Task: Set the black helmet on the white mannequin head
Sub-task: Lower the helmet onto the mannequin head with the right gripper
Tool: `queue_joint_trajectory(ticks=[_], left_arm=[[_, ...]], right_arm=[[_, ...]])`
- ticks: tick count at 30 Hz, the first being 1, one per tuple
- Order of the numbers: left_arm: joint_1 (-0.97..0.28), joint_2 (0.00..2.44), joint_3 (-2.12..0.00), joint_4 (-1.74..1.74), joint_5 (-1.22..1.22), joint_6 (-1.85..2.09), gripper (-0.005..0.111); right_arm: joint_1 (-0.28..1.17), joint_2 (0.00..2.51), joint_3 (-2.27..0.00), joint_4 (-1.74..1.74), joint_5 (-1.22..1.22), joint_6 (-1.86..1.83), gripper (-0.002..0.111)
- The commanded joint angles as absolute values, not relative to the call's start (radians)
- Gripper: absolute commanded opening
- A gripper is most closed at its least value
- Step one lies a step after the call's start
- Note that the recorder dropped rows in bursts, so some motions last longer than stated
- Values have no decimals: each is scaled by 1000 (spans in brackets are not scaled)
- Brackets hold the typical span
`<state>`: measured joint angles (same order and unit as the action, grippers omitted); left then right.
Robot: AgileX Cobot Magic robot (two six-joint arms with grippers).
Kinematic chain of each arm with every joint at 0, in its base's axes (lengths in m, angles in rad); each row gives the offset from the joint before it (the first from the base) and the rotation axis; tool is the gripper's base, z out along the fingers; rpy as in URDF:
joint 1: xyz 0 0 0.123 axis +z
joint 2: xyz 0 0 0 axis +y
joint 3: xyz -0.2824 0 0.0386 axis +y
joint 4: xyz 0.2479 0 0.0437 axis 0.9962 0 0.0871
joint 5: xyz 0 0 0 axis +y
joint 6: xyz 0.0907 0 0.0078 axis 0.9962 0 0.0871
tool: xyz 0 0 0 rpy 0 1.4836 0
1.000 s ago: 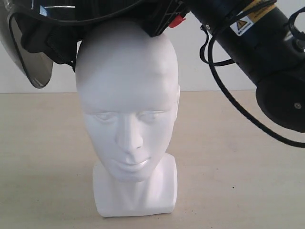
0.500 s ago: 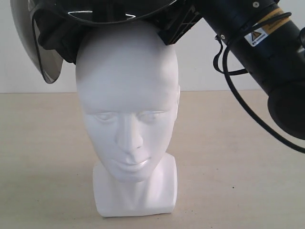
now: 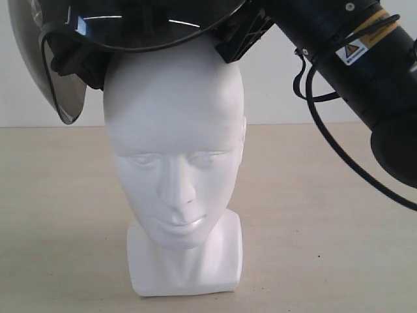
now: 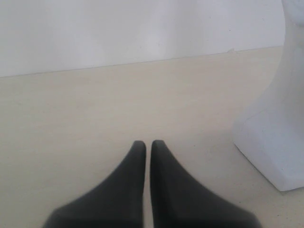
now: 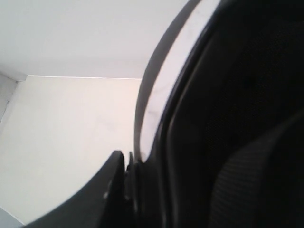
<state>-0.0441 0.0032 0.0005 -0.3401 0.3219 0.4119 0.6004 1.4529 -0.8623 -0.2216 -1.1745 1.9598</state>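
Helmet (image 3: 146, 18): we are pinching its rim in the right gripper (image 3: 236, 32), jaws part-closed, holding it tilted over the mannequin head (image 3: 172, 130) for seating; left gripper (image 4: 148, 144) closed, empty.

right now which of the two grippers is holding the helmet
The right gripper, clamped on the black helmet over the white mannequin head; the left gripper is shut and empty.

Glossy black rounded helmet (image 3: 150, 19) with a smoky grey visor (image 3: 64, 98); plain white plastic mannequin head (image 3: 172, 124); pale beige surface (image 3: 326, 228).
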Motion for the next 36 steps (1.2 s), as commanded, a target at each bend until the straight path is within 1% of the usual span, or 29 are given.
queue_joint_trajectory(ticks=[1,17,22,27,36], left_arm=[[-41,0,0,-340,315,413,4],[-41,0,0,-340,315,413,4],[-41,0,0,-340,315,413,4],[-41,0,0,-340,315,413,4],[-41,0,0,-340,315,413,4]], right_arm=[[598,1428,-860,-247,-1221,1959,0],[596,1428,-856,-204,-1221,1960,0],[557,1426,-800,-194,-1221,1978,0],[557,1414,-749,-221,-1221,1994,0],[557,1414,-745,-266,-1221,1994,0]])
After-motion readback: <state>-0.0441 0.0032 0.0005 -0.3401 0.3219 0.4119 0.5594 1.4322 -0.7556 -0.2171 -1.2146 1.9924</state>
